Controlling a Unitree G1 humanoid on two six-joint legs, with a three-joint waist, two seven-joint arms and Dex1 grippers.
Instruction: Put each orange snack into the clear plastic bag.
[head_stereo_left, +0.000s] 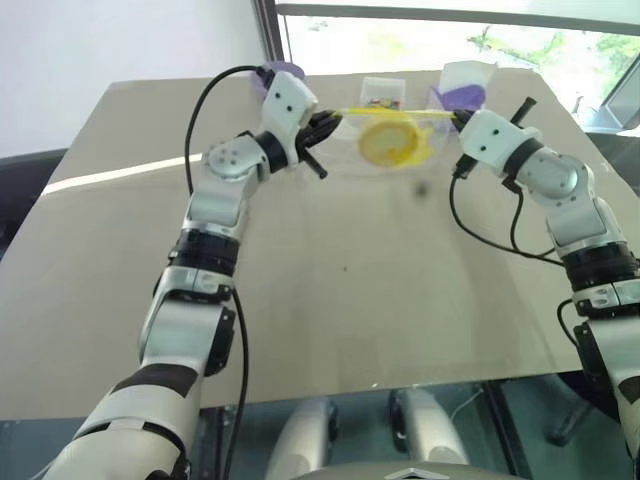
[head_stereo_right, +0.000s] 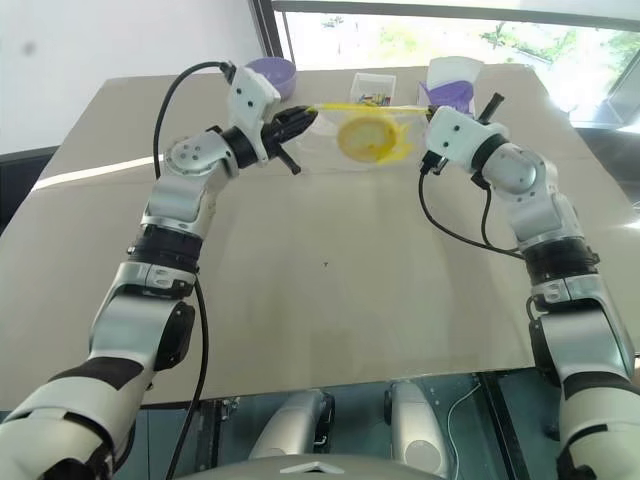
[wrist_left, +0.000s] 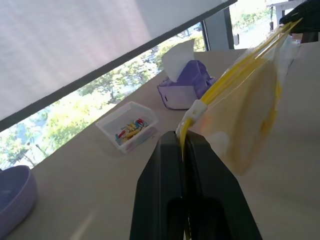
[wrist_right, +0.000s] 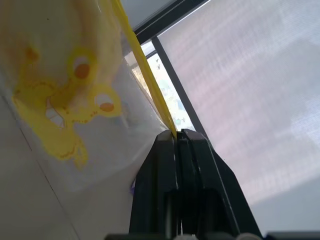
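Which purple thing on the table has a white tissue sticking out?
The purple tissue box, beside the small clear box. The purple bowl at the far edge is round and has nothing sticking out.

Both my arms reach forward, raised above the table, wrists angled toward each other. My left gripper (head_stereo_left: 335, 122) is clamped tight on one end of the bag's yellow strip (head_stereo_left: 395, 113), my right gripper (head_stereo_left: 456, 119) on the other.

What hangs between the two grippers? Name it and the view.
The clear plastic bag hangs stretched between the left gripper and the right gripper; the right eye view shows this.
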